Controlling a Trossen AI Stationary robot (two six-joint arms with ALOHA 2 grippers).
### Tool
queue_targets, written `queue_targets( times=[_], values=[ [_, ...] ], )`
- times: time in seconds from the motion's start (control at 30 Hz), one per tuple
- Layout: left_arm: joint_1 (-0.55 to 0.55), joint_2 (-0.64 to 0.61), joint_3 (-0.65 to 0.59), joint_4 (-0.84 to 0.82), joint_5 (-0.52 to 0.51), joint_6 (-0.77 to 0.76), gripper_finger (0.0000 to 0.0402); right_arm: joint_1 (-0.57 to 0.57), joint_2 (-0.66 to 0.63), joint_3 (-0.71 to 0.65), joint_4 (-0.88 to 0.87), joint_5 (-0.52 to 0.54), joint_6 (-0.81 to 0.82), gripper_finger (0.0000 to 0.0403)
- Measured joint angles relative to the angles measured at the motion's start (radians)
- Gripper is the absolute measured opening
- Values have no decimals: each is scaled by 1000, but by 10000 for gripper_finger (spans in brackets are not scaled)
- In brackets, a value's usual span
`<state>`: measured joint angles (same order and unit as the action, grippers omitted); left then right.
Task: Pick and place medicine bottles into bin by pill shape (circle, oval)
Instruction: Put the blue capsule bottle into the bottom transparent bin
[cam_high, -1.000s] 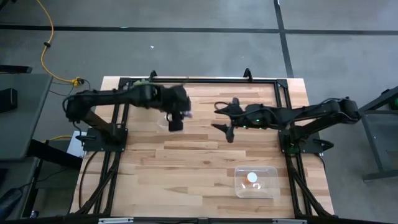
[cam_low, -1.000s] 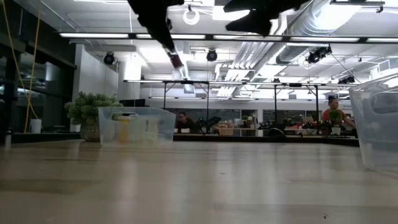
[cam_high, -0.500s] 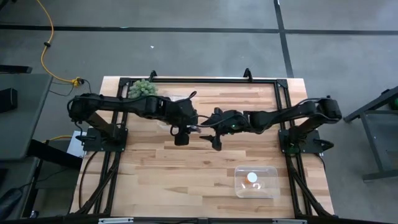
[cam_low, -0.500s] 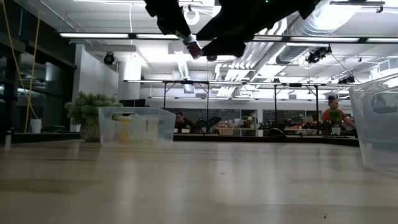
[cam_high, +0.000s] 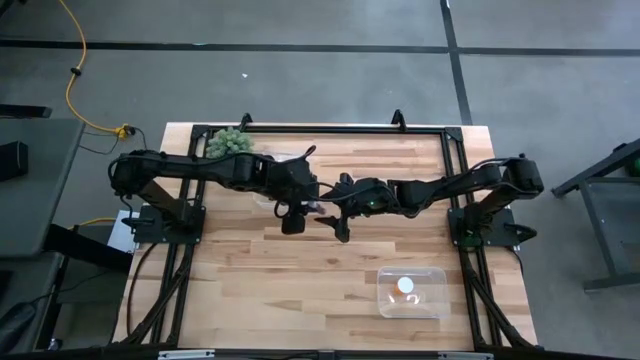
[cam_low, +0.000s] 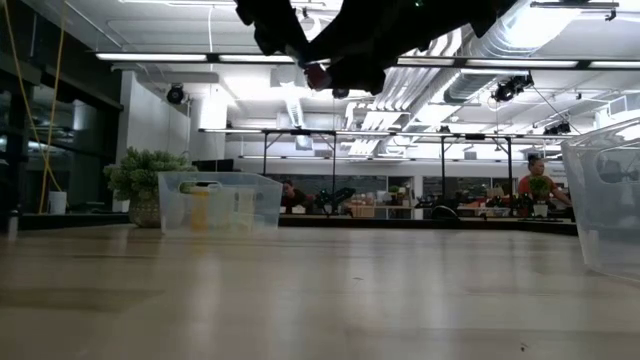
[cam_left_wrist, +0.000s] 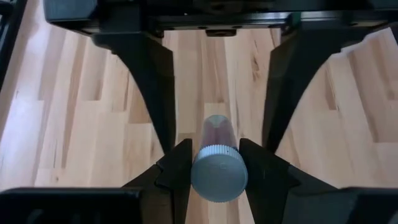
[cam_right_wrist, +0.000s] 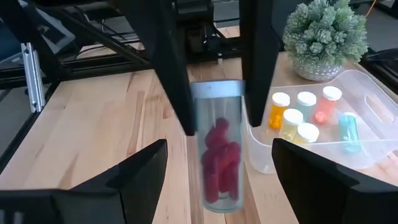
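Left tool (cam_left_wrist: 214, 171) clamped on red-pill bottle (cam_right_wrist: 216, 152), aloft mid-table, between right tool's (cam_right_wrist: 214, 180) wide-spread fingers.

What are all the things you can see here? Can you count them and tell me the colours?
Held bottle: one, clear with red pills and a pale cap, gripped in the air above the middle of the table.
Bottles in the far bin: six showing, with yellow-orange, pale, reddish and teal ones.
Far bin: one, clear plastic, beside the plant.
Near bin: one, clear, front right of the table, a white round thing inside.
Plant: one, green, in a pale pot at the table's back left.
Table: one, light wood.
Left gripper: dark, shut on the held bottle.
Right gripper: dark, open, its fingers either side of the held bottle.
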<state>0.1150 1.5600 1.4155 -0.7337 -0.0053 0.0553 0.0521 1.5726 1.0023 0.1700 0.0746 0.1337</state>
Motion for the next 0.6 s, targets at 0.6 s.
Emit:
queue_targets(
  times=[0.6],
  values=[
    [3, 0, 0, 2, 1, 26, 113, -13, 0, 0, 3, 23, -2, 184]
  ],
)
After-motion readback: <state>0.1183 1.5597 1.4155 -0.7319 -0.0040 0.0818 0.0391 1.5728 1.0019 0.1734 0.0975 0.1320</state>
